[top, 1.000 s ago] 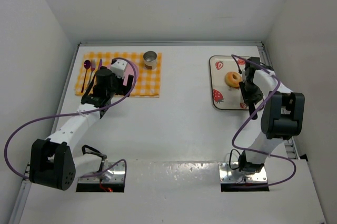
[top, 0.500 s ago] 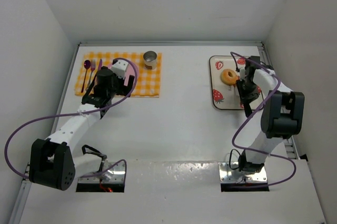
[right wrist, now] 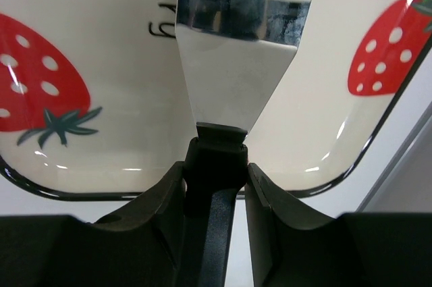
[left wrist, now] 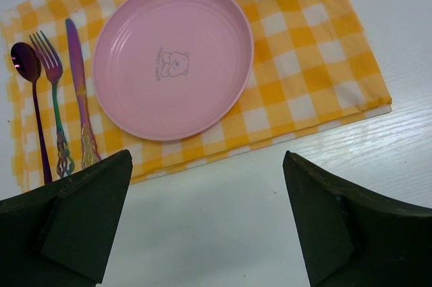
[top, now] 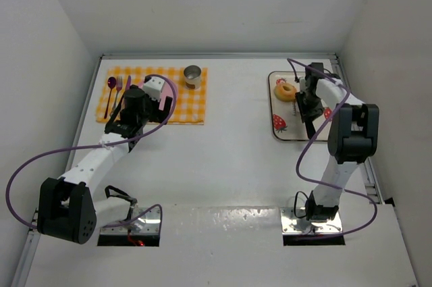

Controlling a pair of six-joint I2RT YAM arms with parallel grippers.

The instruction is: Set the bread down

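The bread (top: 285,90), a small golden-brown ring, lies on the far left part of the strawberry-print tray (top: 275,133). It does not show in the right wrist view. My right gripper (top: 309,105) (right wrist: 214,186) hangs over the tray just right of the bread, shut on the black handle of a metal spatula (right wrist: 239,50). The blade lies low over the tray (right wrist: 324,118) and runs out of the top of that view. My left gripper (top: 133,103) (left wrist: 208,165) is open and holds nothing, above the near edge of the checked placemat (left wrist: 324,64).
A pink plate (left wrist: 172,57) sits on the yellow checked placemat, mostly hidden under my left arm in the top view. A spoon (left wrist: 30,91), fork (left wrist: 55,91) and knife (left wrist: 77,84) lie left of it. A metal cup (top: 192,75) stands at the mat's far right.
My right gripper has swung with the spatula toward the far left of the tray. The bread has shifted the same way. The left arm has not moved.
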